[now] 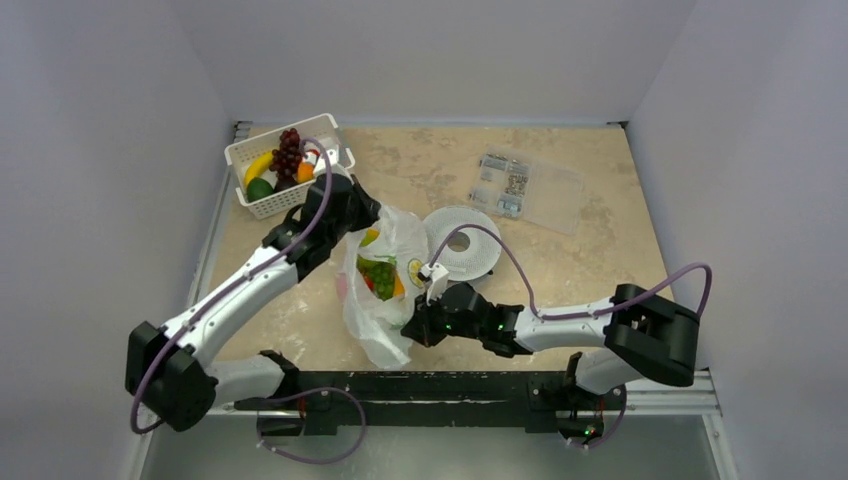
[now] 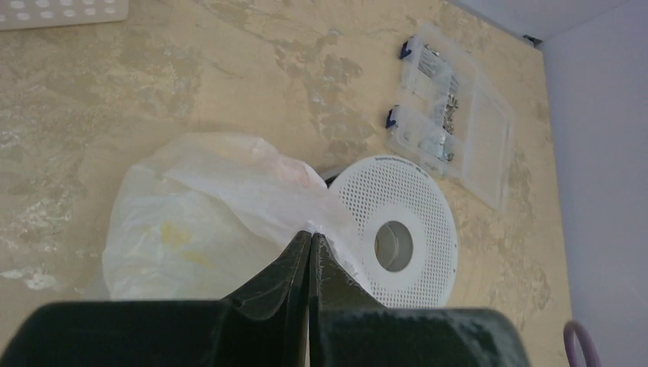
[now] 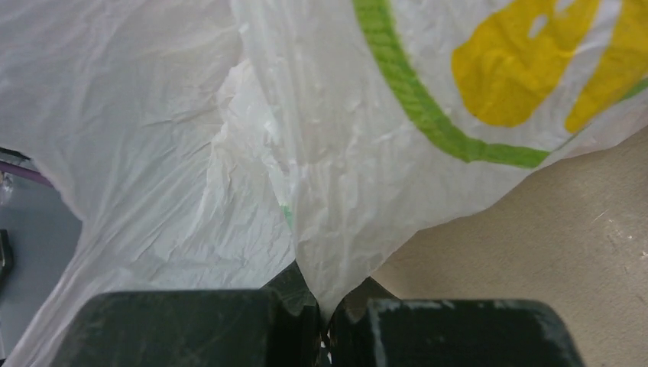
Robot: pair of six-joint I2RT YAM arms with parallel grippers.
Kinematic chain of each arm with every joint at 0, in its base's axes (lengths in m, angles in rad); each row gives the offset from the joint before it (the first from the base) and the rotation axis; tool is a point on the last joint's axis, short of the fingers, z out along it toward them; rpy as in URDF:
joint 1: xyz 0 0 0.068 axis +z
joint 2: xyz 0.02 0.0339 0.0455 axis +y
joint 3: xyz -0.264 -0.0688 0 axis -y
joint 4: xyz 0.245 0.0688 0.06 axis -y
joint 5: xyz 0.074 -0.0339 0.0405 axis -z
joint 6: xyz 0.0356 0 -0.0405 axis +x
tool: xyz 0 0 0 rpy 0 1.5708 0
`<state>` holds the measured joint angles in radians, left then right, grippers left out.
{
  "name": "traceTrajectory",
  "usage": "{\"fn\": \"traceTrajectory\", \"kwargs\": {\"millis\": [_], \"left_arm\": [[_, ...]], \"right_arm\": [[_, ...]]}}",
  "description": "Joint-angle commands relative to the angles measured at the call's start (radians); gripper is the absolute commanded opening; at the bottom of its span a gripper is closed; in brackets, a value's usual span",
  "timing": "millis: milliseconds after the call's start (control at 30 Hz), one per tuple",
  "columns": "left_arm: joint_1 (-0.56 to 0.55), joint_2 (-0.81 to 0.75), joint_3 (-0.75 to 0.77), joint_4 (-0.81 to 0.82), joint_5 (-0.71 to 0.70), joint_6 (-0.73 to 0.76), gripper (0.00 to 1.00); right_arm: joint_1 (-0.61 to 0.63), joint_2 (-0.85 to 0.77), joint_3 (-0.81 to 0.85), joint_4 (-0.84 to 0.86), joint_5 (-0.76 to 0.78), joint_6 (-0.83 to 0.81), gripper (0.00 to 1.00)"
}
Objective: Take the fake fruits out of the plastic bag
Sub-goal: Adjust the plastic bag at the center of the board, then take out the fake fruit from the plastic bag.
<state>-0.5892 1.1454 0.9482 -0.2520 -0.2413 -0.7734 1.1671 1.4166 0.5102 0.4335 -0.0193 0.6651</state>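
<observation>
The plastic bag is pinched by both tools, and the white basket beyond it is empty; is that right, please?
Not quite: the white basket is not empty; the top external view shows dark grapes and other fruits inside. Both the left tool and right tool do pinch the plastic bag.

Far left I see a white slotted plastic basket [image 1: 285,201]; mid-table, a round white perforated disc [image 1: 481,256]; farther right, a flat clear plastic case of small metal parts.

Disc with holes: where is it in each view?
Top: disc at centre, just right of the bag.
Left wrist: disc right of centre, beside the bag.
Right wrist: disc not in it; bag fills the picture.
Shared landmark: the bag.
</observation>
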Motion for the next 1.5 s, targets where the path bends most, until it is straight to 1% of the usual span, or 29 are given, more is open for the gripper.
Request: {"fn": "traceTrajectory", "kwargs": {"millis": [0, 33, 100, 200, 233, 333, 367, 400, 467, 500, 533, 567, 633, 733, 800, 900, 967, 1033, 1100, 1167, 1233, 1300, 1367, 1433, 1467], "left_arm": [[0.081, 0.177, 0.138, 0.061, 0.095, 0.087, 0.00], [0.093, 0.227, 0.179, 0.015, 0.125, 0.118, 0.00], [0.104, 0.246, 0.228, -0.050, 0.181, 0.174, 0.00], [0.105, 0.172, 0.198, -0.072, 0.213, 0.217, 0.00], [0.105, 0.140, 0.188, -0.093, 0.215, 0.226, 0.03], [0.105, 0.048, 0.180, -0.208, 0.206, 0.232, 0.38], [0.105, 0.014, 0.178, -0.241, 0.211, 0.234, 0.48], [0.105, -0.019, 0.176, -0.267, 0.223, 0.238, 0.57], [0.105, -0.090, 0.170, -0.318, 0.237, 0.245, 0.81], [0.106, -0.124, 0.167, -0.343, 0.237, 0.241, 0.90], [0.105, -0.161, 0.168, -0.375, 0.234, 0.236, 0.95], [0.106, -0.212, 0.165, -0.404, 0.231, 0.229, 0.97], [0.106, -0.296, 0.145, -0.445, 0.225, 0.220, 0.99], [0.105, -0.433, 0.086, -0.491, 0.205, 0.201, 0.98], [0.104, -0.522, 0.028, -0.500, 0.222, 0.177, 0.95], [0.105, -0.627, -0.077, -0.458, 0.345, 0.135, 0.87], [0.101, -0.683, -0.163, -0.384, 0.457, 0.106, 0.79], [0.088, -0.717, -0.260, -0.301, 0.549, 0.080, 0.71], [0.045, -0.718, -0.315, -0.247, 0.571, 0.058, 0.64], [-0.049, -0.685, -0.327, -0.233, 0.506, 0.071, 0.59], [-0.158, -0.618, -0.314, -0.243, 0.391, 0.099, 0.56], [-0.227, -0.538, -0.289, -0.249, 0.294, 0.107, 0.50], [-0.246, -0.457, -0.282, -0.231, 0.231, 0.102, 0.39], [-0.247, -0.380, -0.277, -0.192, 0.188, 0.102, 0.32], [-0.247, -0.338, -0.267, -0.183, 0.180, 0.108, 0.30]], "right_arm": [[0.010, 0.022, -0.008, 0.072, 0.016, -0.020, 0.00], [0.010, 0.033, -0.006, 0.075, 0.016, -0.019, 0.00], [0.010, 0.033, -0.005, 0.073, 0.016, -0.005, 0.00], [0.010, -0.006, -0.016, 0.065, 0.044, 0.000, 0.00], [0.010, -0.016, -0.015, 0.056, 0.040, 0.009, 0.01], [0.009, -0.031, -0.001, 0.029, 0.061, 0.014, 0.08], [0.009, -0.032, 0.010, 0.012, 0.069, 0.014, 0.12], [0.009, -0.034, 0.025, -0.012, 0.078, 0.012, 0.19], [0.009, -0.042, 0.041, -0.038, 0.087, 0.001, 0.29], [0.007, -0.047, 0.049, -0.048, 0.092, 0.001, 0.35], [0.008, -0.052, 0.057, -0.058, 0.095, -0.001, 0.39], [0.008, -0.057, 0.062, -0.068, 0.099, 0.001, 0.45], [0.008, -0.074, 0.072, -0.097, 0.119, 0.008, 0.54], [0.008, -0.123, 0.081, -0.154, 0.178, 0.011, 0.70], [0.006, -0.152, 0.088, -0.182, 0.226, 0.009, 0.77], [-0.010, -0.156, 0.109, -0.209, 0.278, 0.018, 0.77], [-0.019, -0.140, 0.133, -0.236, 0.311, 0.027, 0.75], [-0.030, -0.124, 0.156, -0.262, 0.321, 0.028, 0.67], [-0.031, -0.121, 0.164, -0.265, 0.317, 0.018, 0.57], [-0.031, -0.124, 0.159, -0.254, 0.311, 0.015, 0.44], [-0.031, -0.125, 0.154, -0.253, 0.306, 0.014, 0.33], [-0.030, -0.125, 0.151, -0.254, 0.297, 0.012, 0.20], [-0.031, -0.126, 0.146, -0.256, 0.287, 0.014, 0.07], [-0.030, -0.128, 0.139, -0.259, 0.286, 0.022, 0.01], [-0.031, -0.129, 0.135, -0.259, 0.287, 0.023, 0.00]]}}
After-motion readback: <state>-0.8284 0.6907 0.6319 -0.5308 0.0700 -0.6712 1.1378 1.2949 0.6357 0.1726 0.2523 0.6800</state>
